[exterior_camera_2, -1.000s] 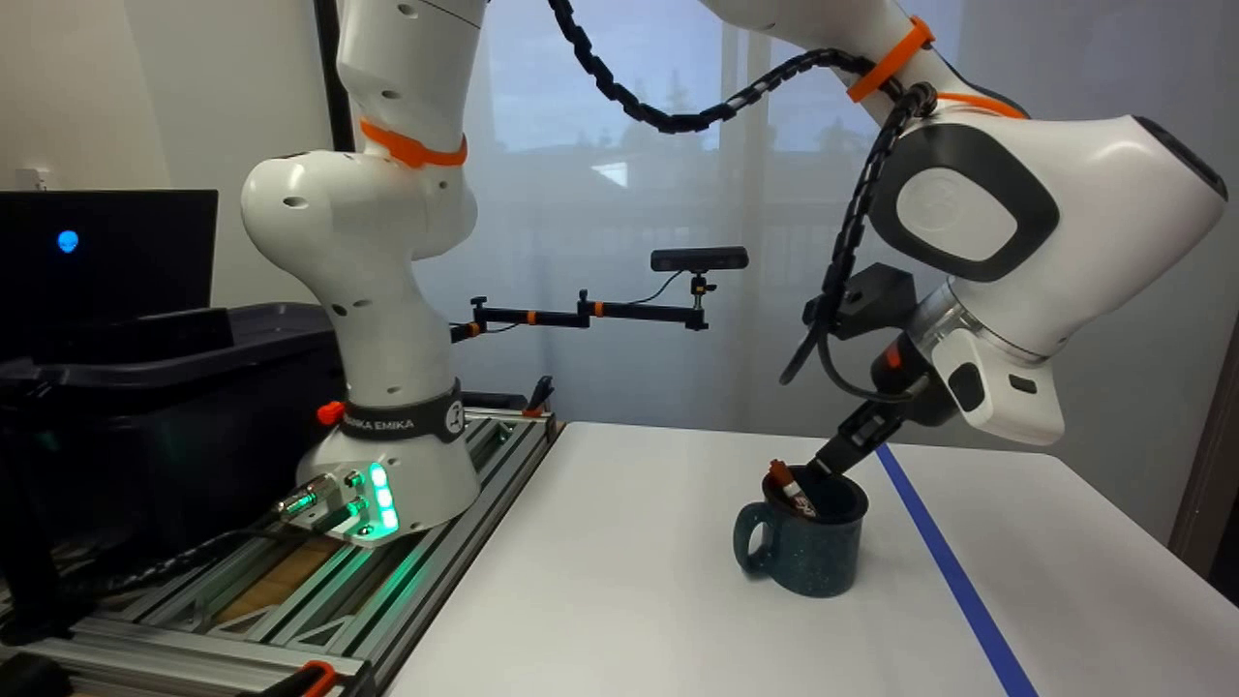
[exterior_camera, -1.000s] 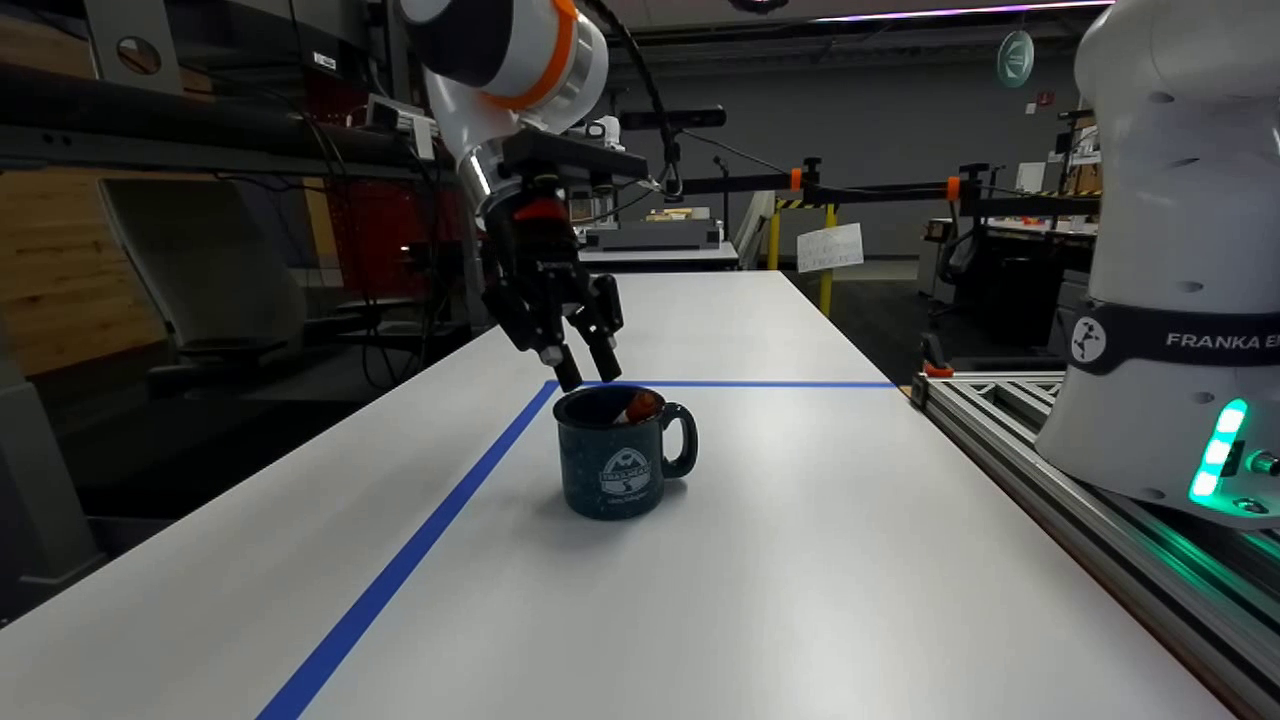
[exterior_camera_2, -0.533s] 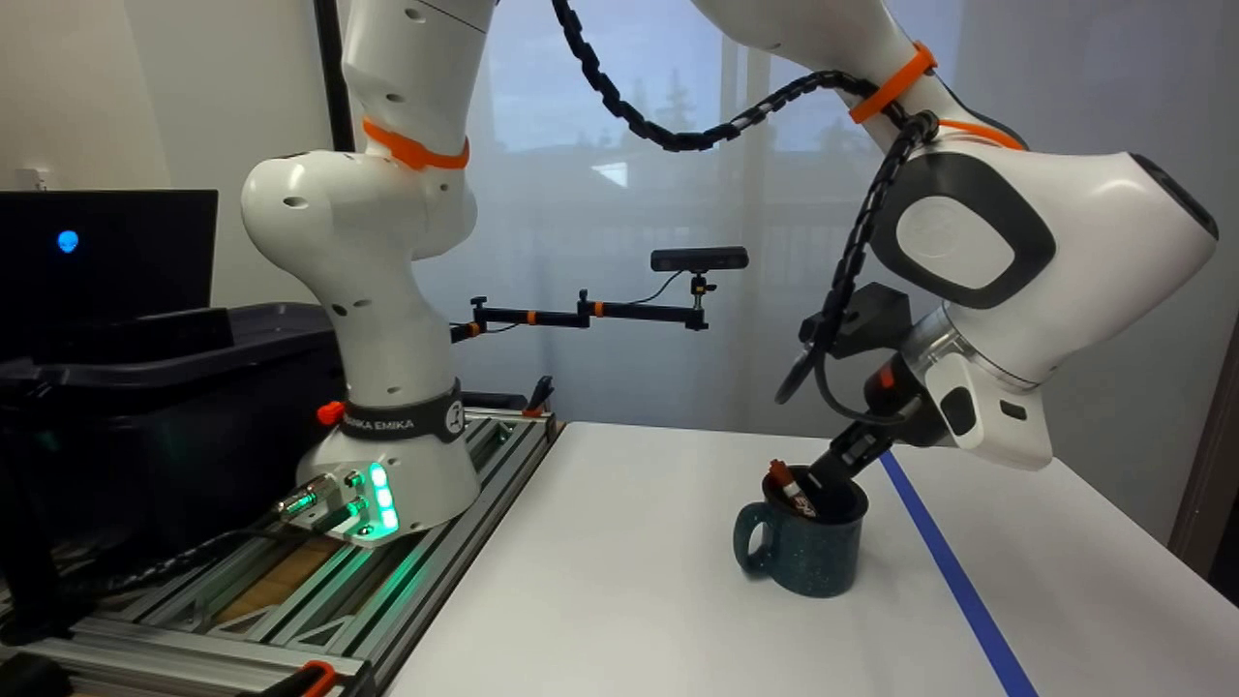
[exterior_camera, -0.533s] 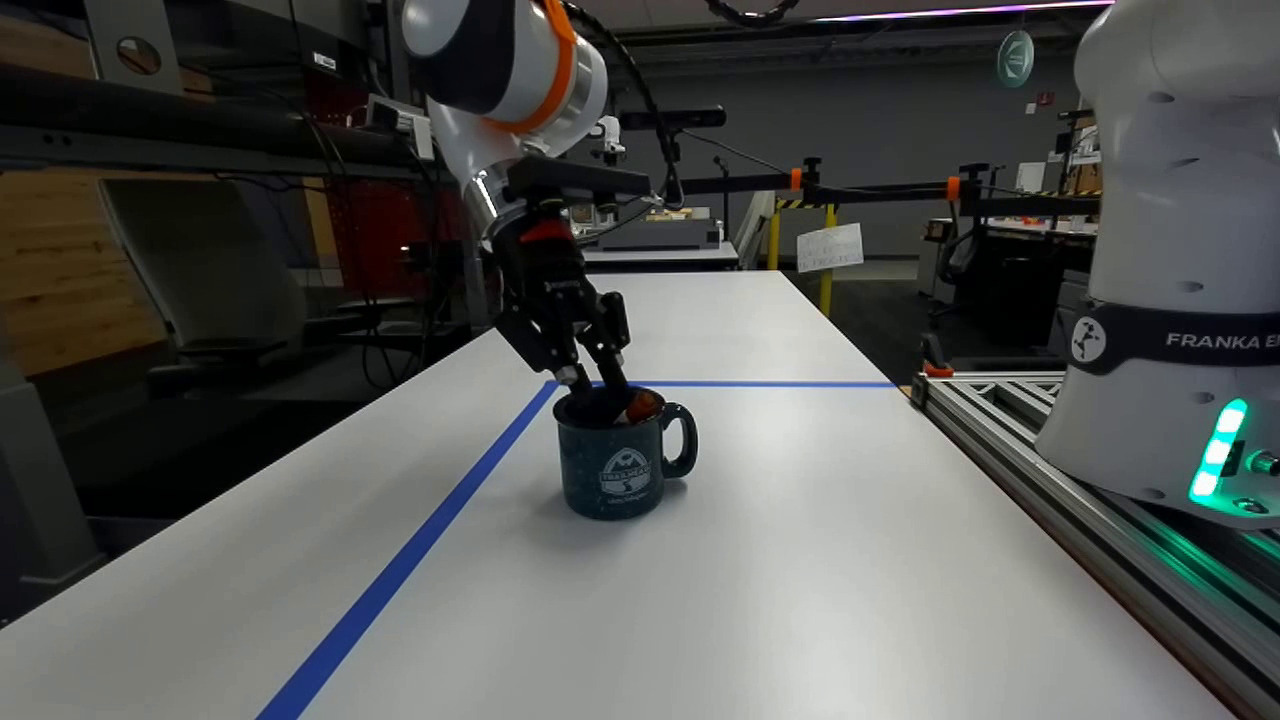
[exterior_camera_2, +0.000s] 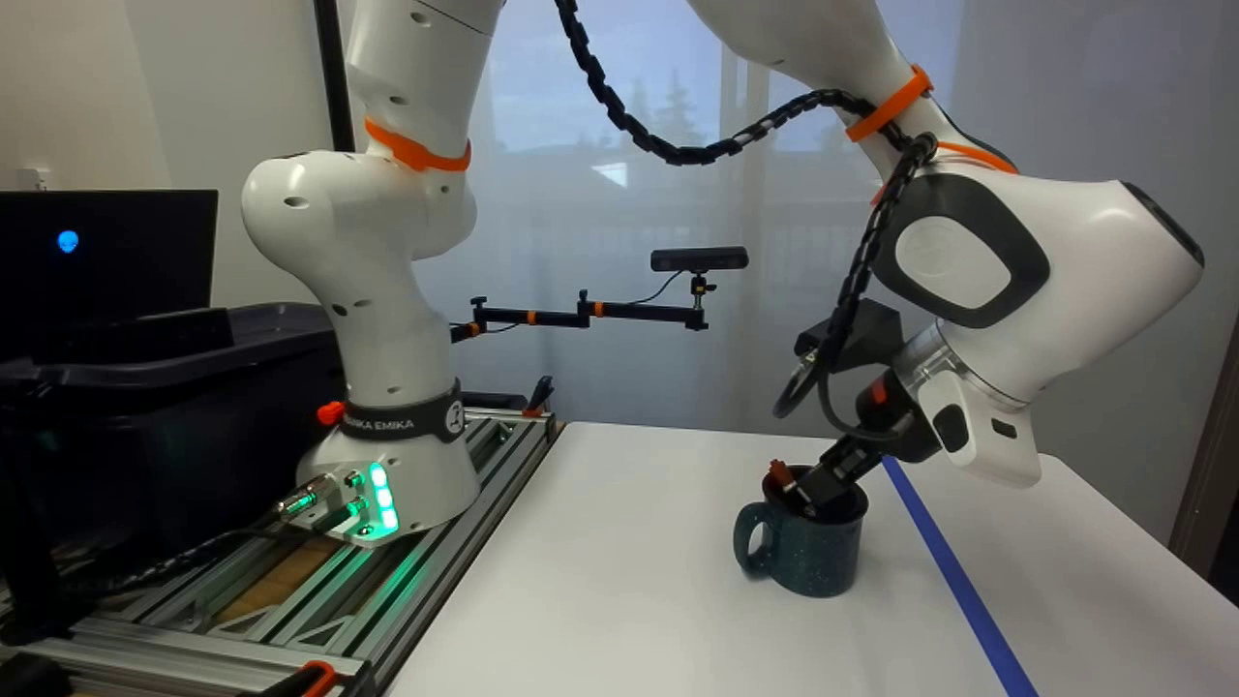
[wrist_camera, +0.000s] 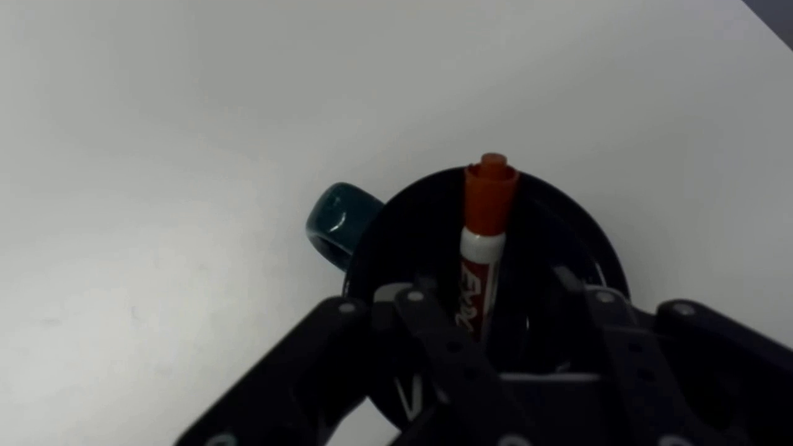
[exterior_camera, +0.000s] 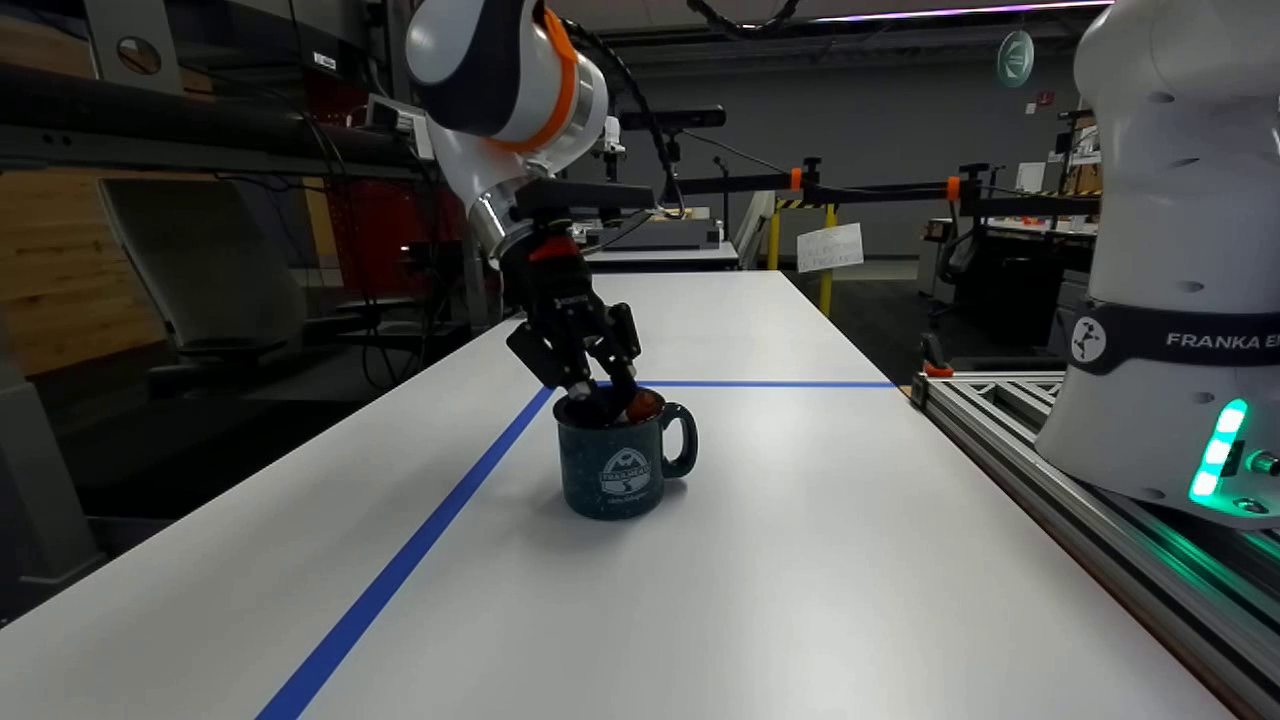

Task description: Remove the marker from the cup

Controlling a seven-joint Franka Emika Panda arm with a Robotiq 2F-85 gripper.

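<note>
Wrist view: the teal mug holds an orange-capped Expo marker, visible between our parted fingers; both exterior views show our gripper slanted inside.

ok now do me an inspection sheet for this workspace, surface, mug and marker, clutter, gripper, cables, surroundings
surface: white table, marked with blue tape
job's things: mug upright on the table; marker leaning inside it, orange-red end uppermost
clutter: dark bin, off the table
gripper: open, reaching into the mug; in the wrist view its fingers stand either side of the marker; contact cannot be told
cables: black cable looping along the arm
surroundings: chair, boom-mounted camera
</note>
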